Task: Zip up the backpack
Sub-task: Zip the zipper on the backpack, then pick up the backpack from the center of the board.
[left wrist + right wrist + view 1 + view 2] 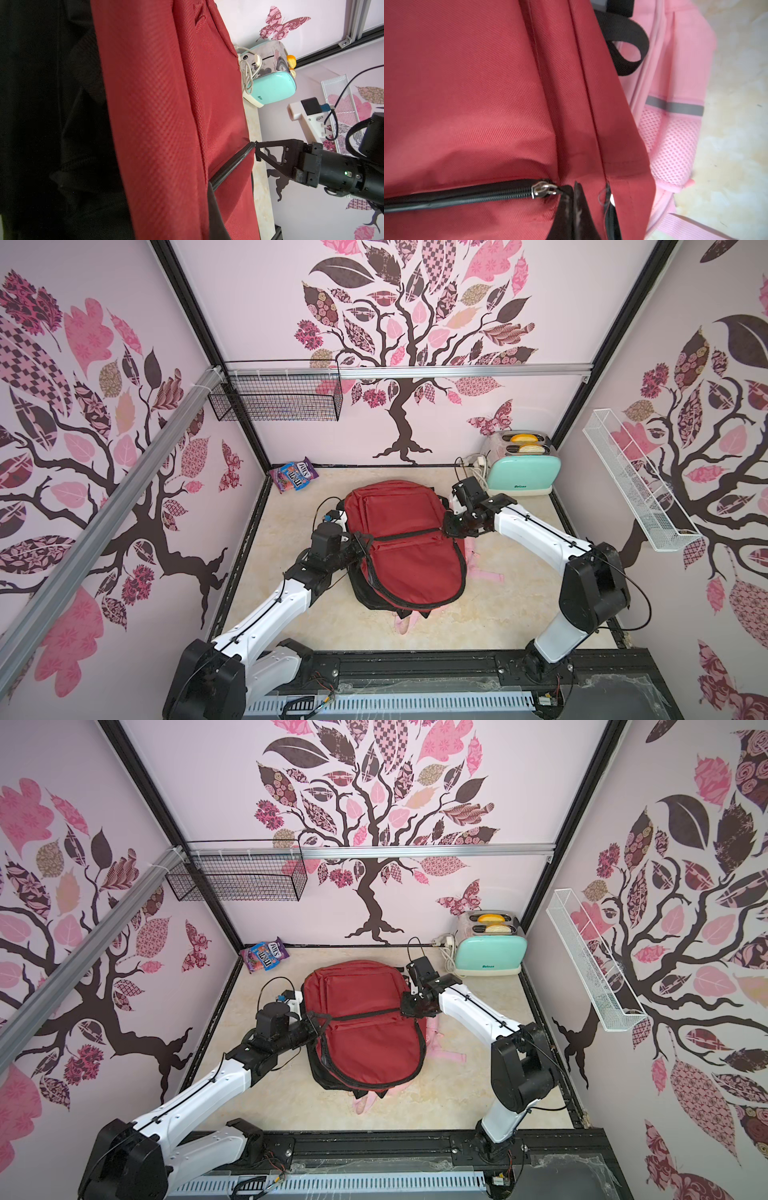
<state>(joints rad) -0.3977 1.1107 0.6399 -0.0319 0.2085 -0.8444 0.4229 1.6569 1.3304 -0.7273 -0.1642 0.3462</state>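
- Red backpack (pixel 407 564) lies flat mid-table (pixel 519 593), on top of a pink bag (pixel 675 145).
- Mint toaster (pixel 521 477) in the far right corner; its front label is too small to read.
- Candy bag (pixel 266 957) in the far left corner, print reads "m&m's".
- Left gripper (pixel 360 545): fingers pressed together on the backpack's left edge, at the zip's end.
- Right gripper (pixel 449 528): fingers pinched together on the zip slider (pixel 543 189) at the right edge.
- Black zip (pixel 407 534) runs closed between the two grippers.
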